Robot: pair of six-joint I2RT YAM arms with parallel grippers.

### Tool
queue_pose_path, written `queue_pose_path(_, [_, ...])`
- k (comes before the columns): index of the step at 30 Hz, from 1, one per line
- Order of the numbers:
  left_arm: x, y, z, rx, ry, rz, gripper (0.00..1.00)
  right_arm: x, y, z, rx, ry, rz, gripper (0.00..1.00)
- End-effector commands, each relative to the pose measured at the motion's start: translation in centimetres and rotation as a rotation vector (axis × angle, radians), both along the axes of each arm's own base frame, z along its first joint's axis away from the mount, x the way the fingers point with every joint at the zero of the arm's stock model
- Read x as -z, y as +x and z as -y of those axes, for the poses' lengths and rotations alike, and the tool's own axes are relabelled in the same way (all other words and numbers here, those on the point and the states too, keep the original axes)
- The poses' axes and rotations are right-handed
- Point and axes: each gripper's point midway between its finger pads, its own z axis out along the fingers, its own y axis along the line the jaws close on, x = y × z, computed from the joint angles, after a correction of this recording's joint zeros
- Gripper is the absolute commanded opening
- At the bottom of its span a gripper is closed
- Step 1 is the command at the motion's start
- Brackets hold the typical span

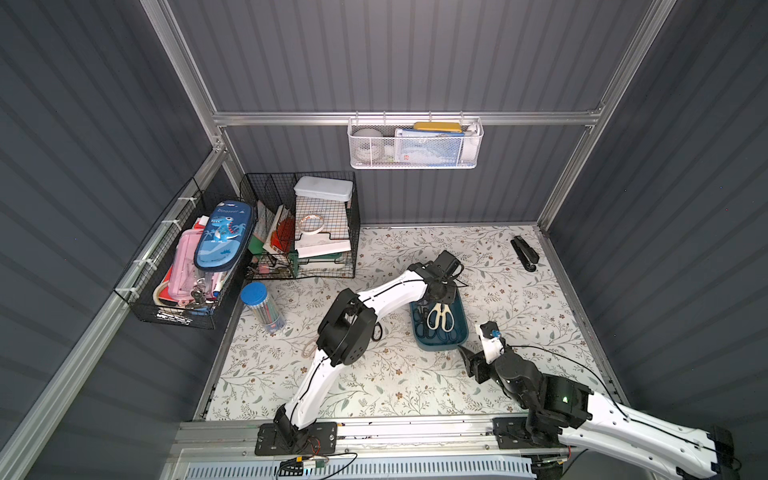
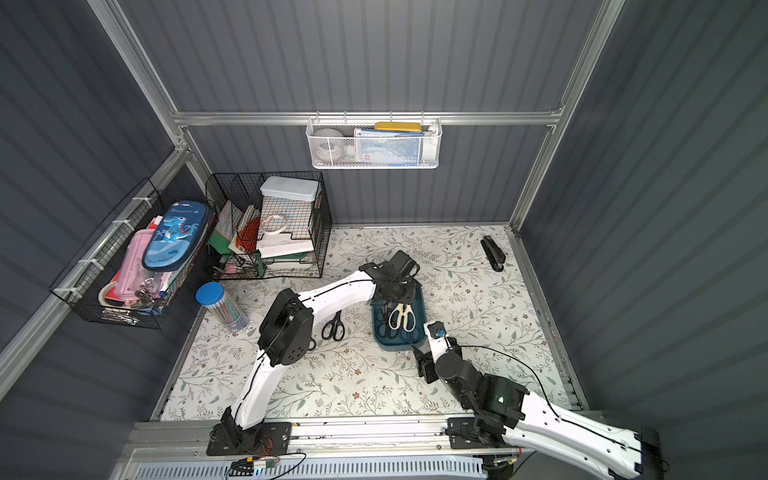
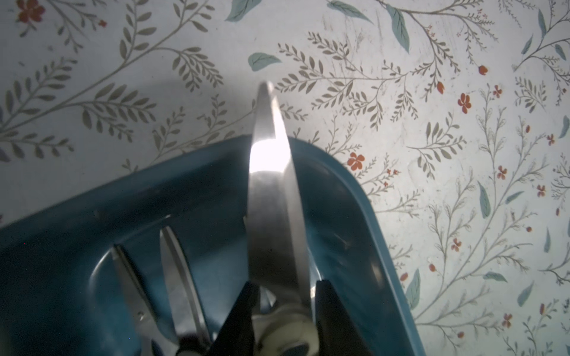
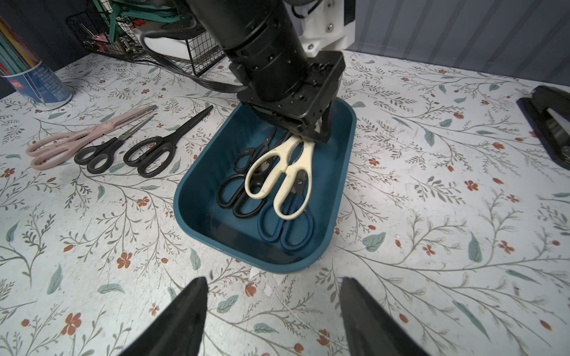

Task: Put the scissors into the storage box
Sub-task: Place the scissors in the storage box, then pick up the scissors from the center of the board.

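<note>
While a black wire basket (image 1: 178, 266) stuffed with pencil cases hangs on the left wall, a second wire basket (image 1: 299, 228) stands in the far left corner of the counter (image 1: 374, 386). A blue-lidded tube of pencils (image 1: 262, 307) stands just in front of it.

Between that tube and the storage box (image 4: 191, 197), three pairs lie side by side on the counter, outside the box: the pink-handled scissors (image 4: 77, 135), the small black scissors (image 4: 101, 152) and the larger black scissors (image 4: 163, 145). Their blades point away from the robot.

The teal box sits near the middle of the counter. Inside it lie black-handled scissors (image 4: 237, 194) and blue-handled scissors (image 4: 287, 231). The cream kitchen shears (image 4: 287, 166) rest on top of both.

The left claw (image 3: 283, 311) reaches down into the far end of the box. It is closed on the cream shears at the pivot, one black finger against each side. The shears' blade tip pokes out past the box's far rim.

Just in front of the box's near end, the right claw (image 4: 274, 308) hovers above the bare counter, its fingers spread wide and holding nothing.

A black stapler (image 1: 524, 252) lies in the far right corner, well apart from the box.
</note>
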Motion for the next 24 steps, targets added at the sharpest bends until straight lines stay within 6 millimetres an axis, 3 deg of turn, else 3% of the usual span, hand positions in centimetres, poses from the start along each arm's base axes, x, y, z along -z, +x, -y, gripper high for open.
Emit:
queue_pose_path(1, [-3.5, -0.7, 0.6, -0.029, -0.120, -0.006, 0.29, -0.4, 0.3, 0.0, 0.019, 0.011, 0.014, 0.72])
queue_pose_path(6, [-1.6, -2.0, 0.9, -0.031, -0.132, -0.068, 0.30, -0.2, 0.3, -0.2, 0.015, 0.004, 0.010, 0.72])
queue_pose_path(12, [0.0, -2.1, 0.9, -0.030, -0.108, -0.087, 0.37, -0.1, 0.3, -0.4, 0.009, -0.005, 0.003, 0.72])
queue_pose_path(15, [-0.2, -1.8, 0.9, -0.029, -0.108, -0.078, 0.50, -0.1, 0.3, -0.4, 0.009, -0.008, 0.002, 0.72])
queue_pose_path(18, [-1.9, -1.4, 1.0, -0.029, -0.117, -0.045, 0.51, -0.1, 0.3, -0.3, 0.014, -0.005, 0.003, 0.72])
queue_pose_path(22, [-7.2, -0.6, 0.0, -0.057, -0.158, 0.078, 0.53, -0.3, 0.3, -0.1, 0.018, 0.003, 0.009, 0.72])
queue_pose_path(24, [-9.1, -0.5, -1.7, -0.091, -0.140, 0.129, 0.54, -0.3, 0.3, 0.0, 0.020, 0.009, 0.015, 0.73])
